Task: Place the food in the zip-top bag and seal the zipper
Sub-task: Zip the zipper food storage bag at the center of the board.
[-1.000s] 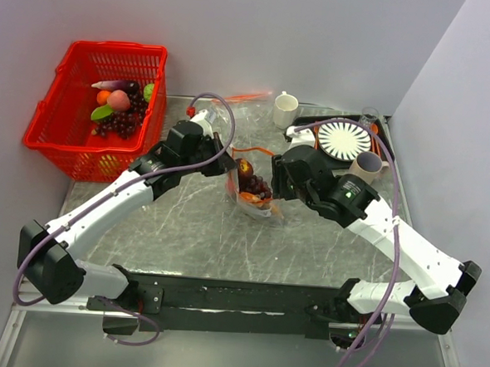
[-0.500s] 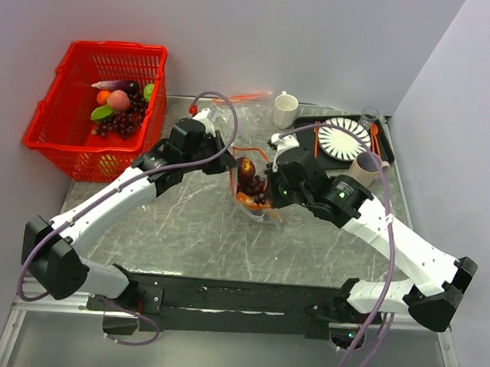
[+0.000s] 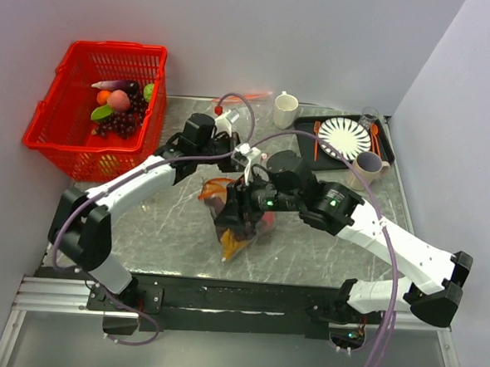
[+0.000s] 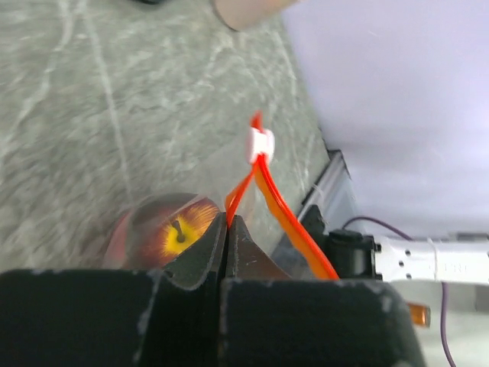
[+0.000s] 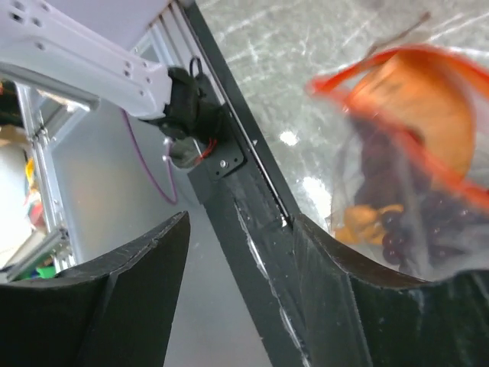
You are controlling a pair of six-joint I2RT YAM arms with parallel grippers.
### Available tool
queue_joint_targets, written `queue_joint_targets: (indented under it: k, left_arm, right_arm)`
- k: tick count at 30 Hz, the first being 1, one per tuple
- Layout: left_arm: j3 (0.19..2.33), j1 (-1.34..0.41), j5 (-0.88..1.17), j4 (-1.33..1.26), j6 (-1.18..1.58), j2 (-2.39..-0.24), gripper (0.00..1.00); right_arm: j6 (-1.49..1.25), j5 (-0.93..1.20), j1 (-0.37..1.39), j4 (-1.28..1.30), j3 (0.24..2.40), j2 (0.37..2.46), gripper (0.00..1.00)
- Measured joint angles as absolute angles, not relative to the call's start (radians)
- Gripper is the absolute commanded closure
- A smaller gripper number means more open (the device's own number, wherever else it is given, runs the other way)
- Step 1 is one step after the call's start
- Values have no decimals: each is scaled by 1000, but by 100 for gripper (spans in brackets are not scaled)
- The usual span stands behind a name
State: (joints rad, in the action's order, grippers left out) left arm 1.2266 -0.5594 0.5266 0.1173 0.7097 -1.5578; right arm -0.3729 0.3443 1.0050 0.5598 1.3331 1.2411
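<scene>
my left pincer (image 4: 227,222) is pressed together on the zipper (image 4: 284,218), pinching one thin lip of the orange-red strip right at the fingertips. on the left wrist view a white slider (image 4: 260,144) sits further along the strip; from it one lip runs down into my pinch and the other, broader one runs off to the right, so the mouth is parted there. the red round fruit (image 4: 164,229) shows through the clear film just beside the left fingers.

from above, the zip-top bag (image 3: 232,233) hangs between the two arms over the near middle of the desk (image 3: 168,220); i cannot tell whether its bottom touches the surface. my right pincer (image 5: 241,222) is spread wide with nothing between its fingers, and the bag is just beside one finger (image 5: 367,306). inside it i see the orange-brown curved piece (image 5: 428,107) on top and the grape bunch (image 5: 405,222) below.
</scene>
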Motion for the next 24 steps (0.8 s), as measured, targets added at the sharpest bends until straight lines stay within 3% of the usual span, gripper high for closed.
queue_joint_targets:
  k: [3, 10, 15, 21, 23, 24]
  left_arm:
    - [1199, -557, 603, 27, 712, -1595, 99]
    - [1140, -552, 686, -78, 694, -1600, 99]
    - [1140, -552, 711, -93, 657, -1589, 99]
    - [1141, -553, 730, -64, 592, -1544, 98]
    - [1145, -553, 743, -45, 572, -1531, 98]
    - [1147, -554, 749, -39, 563, -1528, 98]
  right_arm:
    - [-373, 377, 927, 558, 1333, 1208, 38]
    - [-372, 434, 543, 457, 1229, 1052, 39]
    - [-371, 515, 429, 260, 1021, 989, 39]
    - [-408, 656, 291, 64, 916, 1042, 40]
    - [-432, 721, 228, -31, 890, 1072, 37]
    - [-450, 766, 194, -95, 870, 1093, 29]
